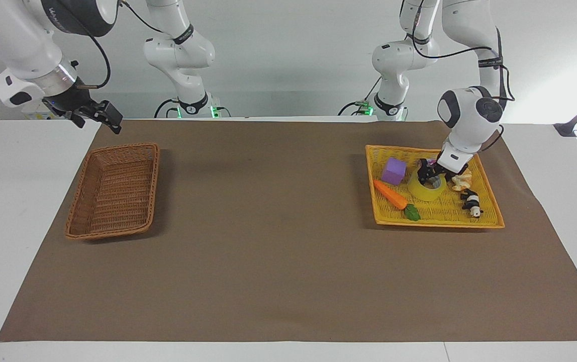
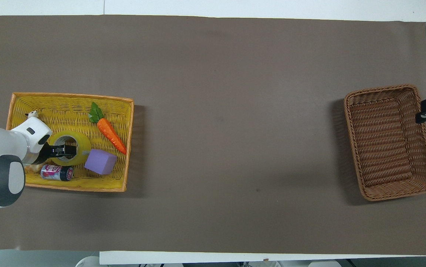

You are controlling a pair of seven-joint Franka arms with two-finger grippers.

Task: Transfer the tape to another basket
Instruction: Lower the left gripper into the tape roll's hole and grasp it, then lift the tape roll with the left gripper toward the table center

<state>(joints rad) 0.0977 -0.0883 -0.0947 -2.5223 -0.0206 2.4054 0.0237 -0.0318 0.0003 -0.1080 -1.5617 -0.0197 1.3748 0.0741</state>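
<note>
The yellow tape (image 1: pixel 426 192) lies flat in the bright yellow tray (image 1: pixel 439 223) at the left arm's end of the table; it also shows in the overhead view (image 2: pixel 84 145). My left gripper (image 1: pixel 429 173) reaches down into the tray and is shut on the tape's wall, one finger in the core hole; it also shows in the overhead view (image 2: pixel 65 150). The brown wicker basket (image 1: pixel 117 147) stands empty at the right arm's end, also in the overhead view (image 2: pixel 383 89). My right gripper (image 1: pixel 110 116) waits in the air beside the basket.
The yellow tray (image 2: pixel 72 95) also holds a purple cube (image 1: pixel 394 171), a toy carrot (image 1: pixel 391 195), a small can (image 2: pixel 56 172), a panda toy (image 1: pixel 471 202) and a crumpled pale thing (image 1: pixel 462 180). A brown mat (image 1: pixel 268 226) covers the table.
</note>
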